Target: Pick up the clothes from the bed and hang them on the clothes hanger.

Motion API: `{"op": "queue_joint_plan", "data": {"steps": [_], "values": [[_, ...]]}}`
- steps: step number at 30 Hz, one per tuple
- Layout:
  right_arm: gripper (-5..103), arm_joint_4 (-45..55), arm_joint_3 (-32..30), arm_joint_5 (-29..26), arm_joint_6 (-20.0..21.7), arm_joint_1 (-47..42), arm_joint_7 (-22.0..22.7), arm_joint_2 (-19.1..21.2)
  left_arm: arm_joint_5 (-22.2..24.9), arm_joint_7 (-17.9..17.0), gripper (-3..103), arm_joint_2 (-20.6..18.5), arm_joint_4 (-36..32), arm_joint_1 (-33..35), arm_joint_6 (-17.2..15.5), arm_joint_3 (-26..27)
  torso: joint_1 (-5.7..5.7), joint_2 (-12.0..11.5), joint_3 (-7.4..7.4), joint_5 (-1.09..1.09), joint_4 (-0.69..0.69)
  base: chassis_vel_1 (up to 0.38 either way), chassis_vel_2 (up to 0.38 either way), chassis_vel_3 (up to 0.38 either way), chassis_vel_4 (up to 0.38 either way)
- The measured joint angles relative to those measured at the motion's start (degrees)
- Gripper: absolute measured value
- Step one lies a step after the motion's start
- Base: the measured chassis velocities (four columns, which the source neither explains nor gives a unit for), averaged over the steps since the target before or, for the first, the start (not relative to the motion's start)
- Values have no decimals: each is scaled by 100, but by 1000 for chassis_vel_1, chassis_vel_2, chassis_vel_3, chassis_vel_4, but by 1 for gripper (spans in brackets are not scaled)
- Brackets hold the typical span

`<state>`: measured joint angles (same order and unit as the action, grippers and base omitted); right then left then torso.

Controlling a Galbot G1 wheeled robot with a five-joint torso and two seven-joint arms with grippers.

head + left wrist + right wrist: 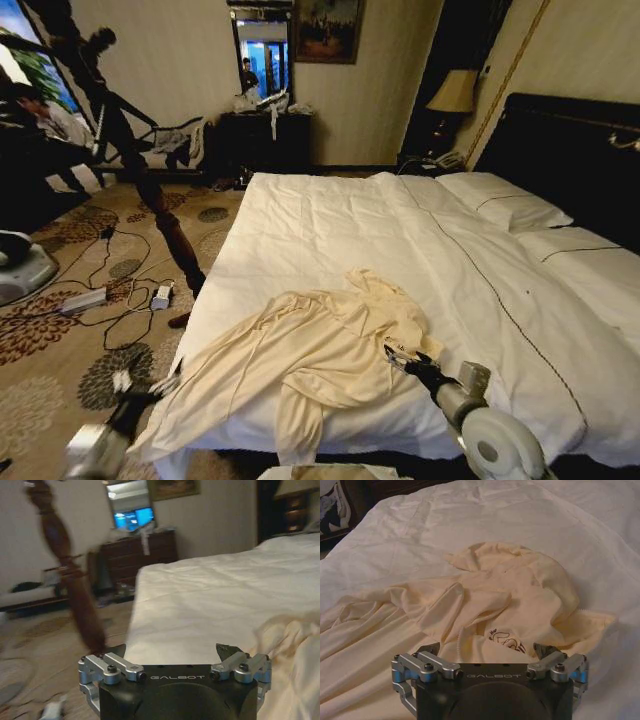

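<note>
So the clothes [310, 360] are just a rumpled cream shirt lying on the bed [330, 225], spread over the near corner of the white duvet with one part hanging over the edge. The right claw [397, 355] sits right at the garment's bunched-up edge, fingers spread, not pinching anything. The left claw [165, 383] hovers off the bed's near side above the patterned carpet [60, 340], just beside the drooping fabric, fingers also spread.

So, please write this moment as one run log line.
clothes: on bed, not grasped | right gripper: open, over clothes | left gripper: open, beside bed
</note>
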<state>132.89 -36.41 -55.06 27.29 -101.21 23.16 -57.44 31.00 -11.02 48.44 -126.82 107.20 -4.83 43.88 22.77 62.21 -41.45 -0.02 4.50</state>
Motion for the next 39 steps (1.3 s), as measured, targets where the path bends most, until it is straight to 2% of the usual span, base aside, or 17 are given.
{"op": "queue_joint_plan", "data": {"steps": [2,4,5,7,8,9,10,11,14,15,18,19,23,28,33,37,39], "values": [[100,-12,32,-15,0,69,2,30,136,30,100,-171,81,-278,-97,-84,0,0,0,-1,4,0,0,0,0],[100,-119,221,-125,21,358,21,148,347,220,100,-426,279,-637,-171,-131,1,-1,-1,4,-5,0,0,0,0],[100,-170,280,-170,34,453,24,190,451,335,100,-570,431,-860,-186,-211,0,-1,-1,4,-14,0,0,0,0],[100,-196,294,-190,36,481,26,207,536,397,100,-691,544,-1068,-204,-358,0,-1,0,5,-15,0,0,0,0],[100,-214,298,-201,38,486,26,211,613,457,100,-810,672,-1316,-220,-570,0,-1,0,4,-13,0,0,0,0],[100,-230,292,-210,39,485,29,209,727,541,100,-988,914,-1887,-255,-1066,0,-1,0,0,0,0,0,0,0],[100,-233,281,-212,39,484,34,203,808,569,100,-1059,1049,-2249,-275,-1405,0,0,0,-1,3,0,0,0,0],[100,-233,281,-212,39,484,34,203,808,569,100,-1059,1049,-2249,-275,-1405,0,0,0,-1,3,0,0,0,0],[100,-232,263,-215,40,496,41,187,1101,637,100,-1110,1479,-3462,-363,-2459,0,0,0,3,-7,0,0,0,0],[100,-232,263,-215,40,496,41,187,1101,637,100,-1110,1479,-3462,-363,-2459,0,0,0,3,-7,0,0,0,0],[100,-216,234,-218,41,488,47,182,1178,715,100,-1041,2109,-4700,-399,-3704,1,-1,0,-2,-1,0,0,0,0],[100,-204,222,-218,42,476,48,176,1171,728,100,-993,2354,-5082,-402,-4094,1,-1,-1,3,-3,0,0,0,0],[100,-182,204,-218,42,450,48,170,1199,727,100,-880,2670,-5538,-425,-4523,0,-1,0,3,-6,0,0,0,0],[100,-144,130,-220,43,397,49,174,1333,668,100,-298,3547,-6499,-459,-5466,0,-1,0,3,-4,0,0,0,0],[100,-107,108,-232,43,385,62,176,1336,687,103,61,3895,-6808,-450,-5825,0,-1,0,2,-4,0,0,0,0],[100,-82,102,-233,42,337,72,172,1314,612,92,383,4129,-6933,-491,-6016,0,-1,0,3,-4,0,0,0,0],[100,-79,102,-233,42,325,72,172,1308,577,92,421,4154,-6929,-502,-6016,0,-1,0,3,-4,0,0,0,0]]}}
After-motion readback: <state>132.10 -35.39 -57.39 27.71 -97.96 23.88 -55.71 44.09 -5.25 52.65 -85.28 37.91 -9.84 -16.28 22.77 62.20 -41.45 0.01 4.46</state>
